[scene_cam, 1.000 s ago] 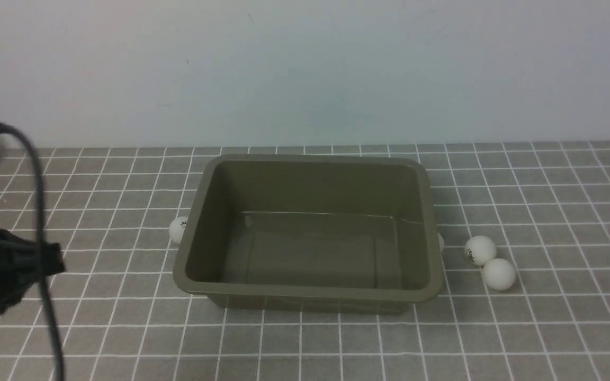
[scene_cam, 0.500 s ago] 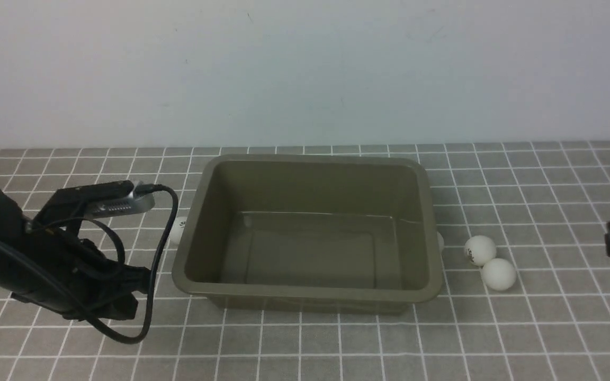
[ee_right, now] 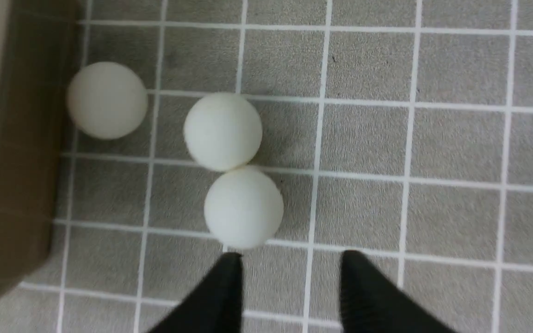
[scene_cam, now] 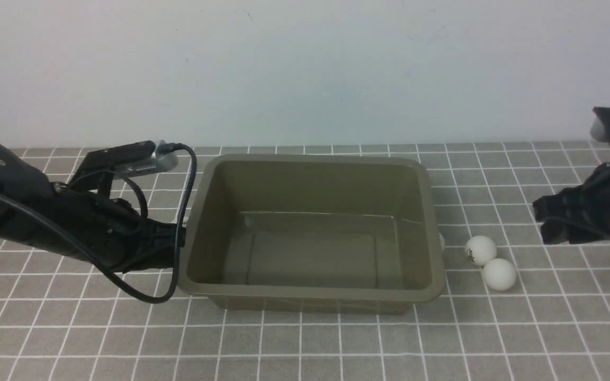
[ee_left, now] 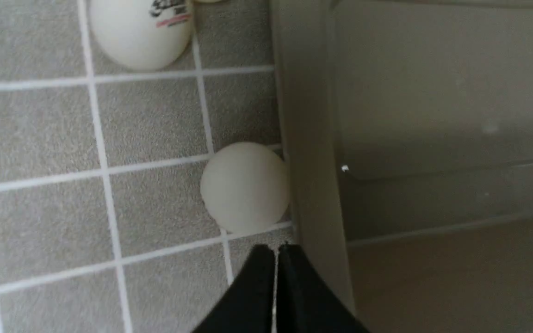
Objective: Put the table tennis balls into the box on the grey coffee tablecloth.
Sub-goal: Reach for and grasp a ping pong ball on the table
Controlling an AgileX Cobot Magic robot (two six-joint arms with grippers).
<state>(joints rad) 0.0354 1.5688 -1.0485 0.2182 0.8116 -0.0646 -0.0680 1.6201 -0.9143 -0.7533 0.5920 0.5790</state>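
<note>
Resting on the grey coffee tablecloth (scene_cam: 548,328), 1 box (scene_cam: 310,159) lies empty; 3 table tennis balls (ee_right: 222,132) sit by its right wall, 3 more show by its left. Left claw (ee_left: 274,249) clenched, right claw (ee_right: 290,256) parted, both grasping nothing.

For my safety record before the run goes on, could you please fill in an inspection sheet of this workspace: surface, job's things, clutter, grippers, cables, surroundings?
Surface: grey checked tablecloth, lying flat.
Job's things: box upright and empty; to its right, shaded ball, middle ball and near ball, the last two touching; to its left, plain ball against the box's side, lettered ball apart from it, one more ball beside the lettered one.
Clutter: nothing seen.
Grippers: left gripper shut, empty, beside the plain ball; right gripper open, empty, just short of the near ball.
Cables: black cable hangs in a loop close to the box's left rim.
Surroundings: plain pale wall behind the table.
</note>
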